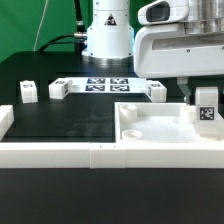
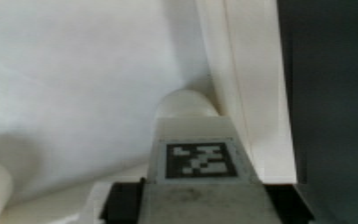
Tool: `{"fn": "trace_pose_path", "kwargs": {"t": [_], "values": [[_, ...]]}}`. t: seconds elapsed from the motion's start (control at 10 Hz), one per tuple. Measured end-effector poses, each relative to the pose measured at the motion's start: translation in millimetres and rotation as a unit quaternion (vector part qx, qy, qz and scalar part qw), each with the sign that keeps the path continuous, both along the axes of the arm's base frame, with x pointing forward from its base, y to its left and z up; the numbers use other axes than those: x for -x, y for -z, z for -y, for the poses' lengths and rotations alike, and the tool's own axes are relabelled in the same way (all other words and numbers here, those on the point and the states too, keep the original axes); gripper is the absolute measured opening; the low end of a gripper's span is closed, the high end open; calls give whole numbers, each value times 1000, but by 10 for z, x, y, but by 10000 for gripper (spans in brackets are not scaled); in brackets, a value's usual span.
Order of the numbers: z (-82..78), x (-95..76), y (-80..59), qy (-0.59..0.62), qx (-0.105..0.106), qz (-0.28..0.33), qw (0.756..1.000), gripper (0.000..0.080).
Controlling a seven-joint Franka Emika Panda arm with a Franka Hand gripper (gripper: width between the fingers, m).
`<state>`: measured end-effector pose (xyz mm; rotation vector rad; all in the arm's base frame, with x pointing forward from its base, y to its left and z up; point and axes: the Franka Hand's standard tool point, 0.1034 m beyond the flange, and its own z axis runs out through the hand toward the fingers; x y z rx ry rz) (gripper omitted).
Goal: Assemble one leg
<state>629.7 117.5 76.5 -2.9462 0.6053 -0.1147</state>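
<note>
The black table (image 1: 60,125) fills the exterior view; on it, toward that view's right, lies the large white tray-like piece (image 1: 160,130) (image 2: 69,90); behind stands the arm's white base (image 1: 105,35); the marker board (image 1: 105,84) lies flat before it. The gripper (image 1: 200,92) (image 2: 199,203) is clamped on the leg (image 1: 206,108) (image 2: 202,158), tag facing out, upright over the tray's corner at the exterior view's right; whether its lower end touches the tray cannot be told. Three small posts (image 1: 27,92) lie near the marker board.
</note>
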Motion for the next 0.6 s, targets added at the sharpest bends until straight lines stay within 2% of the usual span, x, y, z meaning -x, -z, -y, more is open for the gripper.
{"fn": "trace_pose_path", "kwargs": {"t": [0.2,0.3,0.6], "values": [[-10,-1,4,128,-14,-11,992,291],[-13,-2,5,199,-24,-17,979,291],[-51,-2,11,383,-46,-37,922,291]]}}
